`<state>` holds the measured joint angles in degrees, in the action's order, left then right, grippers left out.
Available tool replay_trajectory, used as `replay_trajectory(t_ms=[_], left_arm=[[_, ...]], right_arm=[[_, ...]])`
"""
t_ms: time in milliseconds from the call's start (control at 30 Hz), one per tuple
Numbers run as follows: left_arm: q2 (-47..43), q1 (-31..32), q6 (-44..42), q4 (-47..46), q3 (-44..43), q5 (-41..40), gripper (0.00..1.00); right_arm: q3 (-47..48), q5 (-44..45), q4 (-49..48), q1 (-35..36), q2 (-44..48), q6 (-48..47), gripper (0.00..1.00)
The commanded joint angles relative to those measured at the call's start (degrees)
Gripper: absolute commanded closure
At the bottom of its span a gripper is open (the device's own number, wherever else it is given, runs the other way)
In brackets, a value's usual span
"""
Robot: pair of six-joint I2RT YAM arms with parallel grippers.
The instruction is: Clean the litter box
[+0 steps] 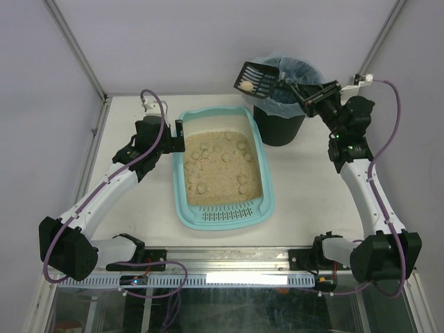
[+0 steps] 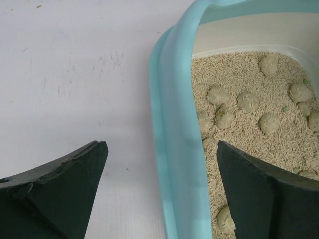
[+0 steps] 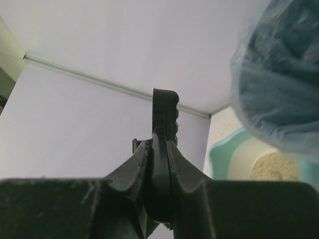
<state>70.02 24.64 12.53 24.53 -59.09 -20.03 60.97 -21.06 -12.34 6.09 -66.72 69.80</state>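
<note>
The large light teal plastic litter box (image 1: 182, 201), a rounded-rectangular tray with a raised rim, lies at the middle of the white table (image 1: 305, 187). Its slotted strip is at the 6 o'clock end, near the arms' base rail. It is filled with beige sandy litter (image 1: 218, 173) dotted with round clumps.

Open table runs along its 3 o'clock side out to the right arm, and a narrower bare band lies at 9 o'clock. At 1 o'clock the round black bin with a translucent bluish bag liner (image 1: 279, 125) stands just beside the box's far corner.

The left gripper (image 2: 160, 149) is spread wide astride the box's 9 o'clock rim. One finger (image 2: 60, 194) is over bare table and the other is over the litter, neither pressing the rim.

The right gripper (image 3: 160, 142) is clenched on the handle of the small black slotted plastic scoop (image 1: 258, 76). It holds the scoop raised at the bin's 10 o'clock rim, beyond the box's 12 o'clock end. One pale clump (image 1: 245, 85) sits in the scoop.
</note>
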Motion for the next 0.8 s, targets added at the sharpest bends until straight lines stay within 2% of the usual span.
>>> replay_trajectory(t_ms=[0,167,400,567,767], left_arm=[[-0.75,-0.38,-1.10,-0.75,-2.08,-1.13,0.03],[-0.04,-0.34,-0.77,-0.73,-2.52,0.85,0.03],[1.22,-0.34,-0.62,-0.12,-2.88,2.06,0.03],[2.45,-0.39,-0.69,0.58,-3.39,3.53,0.03],[3.28,-0.39,-0.91,1.22,-3.85,4.06,0.03]], right_arm=[[5.55,-1.51,1.20,-6.27,-2.07,-4.46,1.00],[9.36,0.00,3.55,-11.37,-5.21,-11.51,1.00],[16.52,4.86,8.73,-11.95,-10.40,-32.00,1.00],[16.10,5.56,4.87,-11.76,-12.50,-41.60,1.00],[14.06,5.98,-3.07,-11.23,-12.57,-47.95,1.00]])
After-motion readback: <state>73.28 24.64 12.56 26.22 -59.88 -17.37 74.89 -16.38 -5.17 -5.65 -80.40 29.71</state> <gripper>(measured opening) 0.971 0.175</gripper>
